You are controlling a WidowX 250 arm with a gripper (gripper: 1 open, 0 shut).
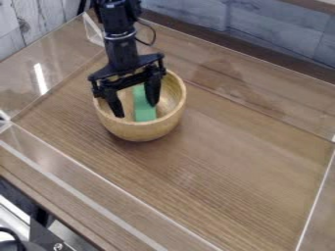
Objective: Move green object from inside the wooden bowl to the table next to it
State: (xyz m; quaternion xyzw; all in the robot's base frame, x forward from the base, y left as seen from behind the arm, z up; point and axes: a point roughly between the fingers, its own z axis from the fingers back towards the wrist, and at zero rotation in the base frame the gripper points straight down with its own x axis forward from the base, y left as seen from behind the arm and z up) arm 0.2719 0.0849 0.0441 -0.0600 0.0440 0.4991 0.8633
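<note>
Wide-open, empty gripper (131, 95) straddling the green object (141, 104) in the wooden bowl (167, 120), block's upper end seemingly hidden.

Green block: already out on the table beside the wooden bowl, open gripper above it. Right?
Not quite. The camera view shows the green block inside the wooden bowl, not out on the table. The rest holds: the gripper is open above the block, fingers straddling it.

Looks like a robot test bench: glossy wood-grain table (222, 147) fenced by clear plastic walls (157, 211), black arm (120, 34) overhead.
</note>
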